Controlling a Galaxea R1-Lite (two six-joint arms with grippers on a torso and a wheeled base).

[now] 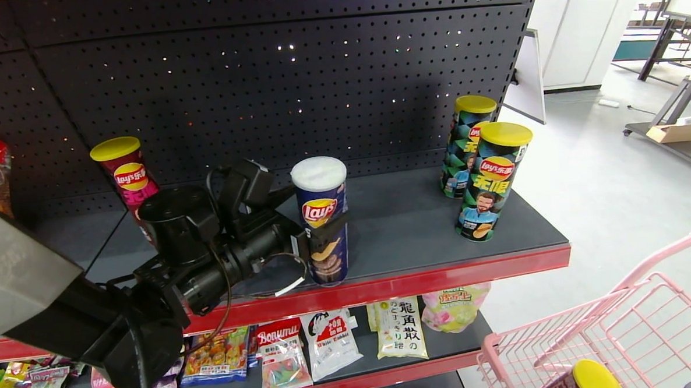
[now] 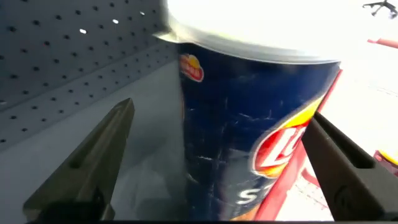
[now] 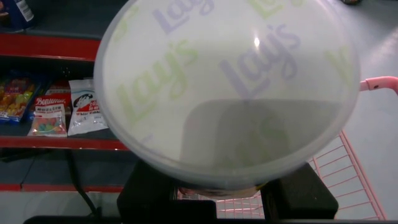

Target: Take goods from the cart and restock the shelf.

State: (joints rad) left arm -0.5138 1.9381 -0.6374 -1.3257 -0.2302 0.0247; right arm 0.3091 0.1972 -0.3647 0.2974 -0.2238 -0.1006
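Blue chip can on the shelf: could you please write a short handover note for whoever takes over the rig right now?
Left gripper: open, fingers either side of the blue can, which stands upright at the front edge of the shelf.
Right gripper: most likely holding a white-lidded can, by the pink cart.
Done: the blue can is on the shelf, with a maroon can and two green cans.
Left: probably back the left arm off, shelve the white-lidded can, then the yellow-lidded can in the cart.
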